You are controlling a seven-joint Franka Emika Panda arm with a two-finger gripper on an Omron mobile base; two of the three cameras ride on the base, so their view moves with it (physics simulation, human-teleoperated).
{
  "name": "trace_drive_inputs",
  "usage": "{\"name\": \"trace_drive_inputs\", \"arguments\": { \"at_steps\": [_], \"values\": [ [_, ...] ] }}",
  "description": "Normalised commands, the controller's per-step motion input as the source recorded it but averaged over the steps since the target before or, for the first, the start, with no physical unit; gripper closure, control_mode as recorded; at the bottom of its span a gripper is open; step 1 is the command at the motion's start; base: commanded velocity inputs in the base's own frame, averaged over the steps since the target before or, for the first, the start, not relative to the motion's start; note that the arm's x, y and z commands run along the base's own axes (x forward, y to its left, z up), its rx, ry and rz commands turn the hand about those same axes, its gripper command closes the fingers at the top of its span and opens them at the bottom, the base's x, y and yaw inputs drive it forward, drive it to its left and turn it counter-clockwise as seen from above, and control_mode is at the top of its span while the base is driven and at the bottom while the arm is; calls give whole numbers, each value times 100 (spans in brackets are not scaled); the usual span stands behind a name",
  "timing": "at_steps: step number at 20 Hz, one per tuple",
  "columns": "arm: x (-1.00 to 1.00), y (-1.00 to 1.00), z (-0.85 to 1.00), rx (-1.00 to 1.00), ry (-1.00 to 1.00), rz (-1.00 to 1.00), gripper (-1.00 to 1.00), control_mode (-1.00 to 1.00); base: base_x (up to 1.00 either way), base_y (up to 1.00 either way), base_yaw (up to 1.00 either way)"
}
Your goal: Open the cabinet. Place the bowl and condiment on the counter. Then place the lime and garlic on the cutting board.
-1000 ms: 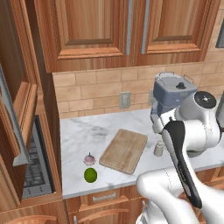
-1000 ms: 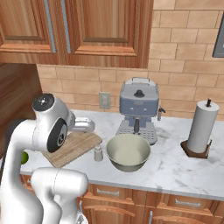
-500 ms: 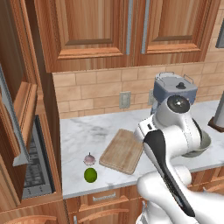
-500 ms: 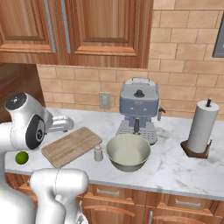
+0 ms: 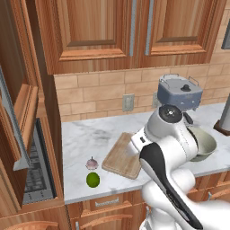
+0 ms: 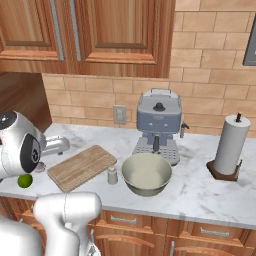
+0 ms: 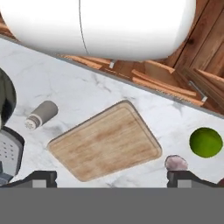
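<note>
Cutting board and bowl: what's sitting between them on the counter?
The condiment stands between the cutting board and the bowl, apart from both, in the right base view.

A home kitchen: wooden wall cabinets [image 6: 120,30], marble counter [image 6: 200,192], coffee machine [image 6: 159,125], paper-towel roll [image 6: 231,145].
</note>
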Motion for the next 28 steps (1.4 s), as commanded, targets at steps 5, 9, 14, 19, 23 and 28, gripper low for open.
{"name": "trace_drive_inputs", "arguments": {
  "at_steps": [5, 9, 14, 19, 23, 28],
  "values": [
    [-8, 27, -14, -6, 0, 7, -100, -100, 0, 0, 0],
    [-11, 45, -24, -1, 1, 6, -100, -100, 0, 0, 0],
    [-1, 51, -21, -1, 8, 6, -100, -100, 0, 0, 0],
    [0, 35, -19, 0, 10, 3, -100, -100, 0, 0, 0],
    [0, 39, -24, 0, 12, 3, -100, -100, 0, 0, 0],
    [0, 37, -22, 0, 6, 3, -100, -100, 0, 0, 0]
  ]
}}
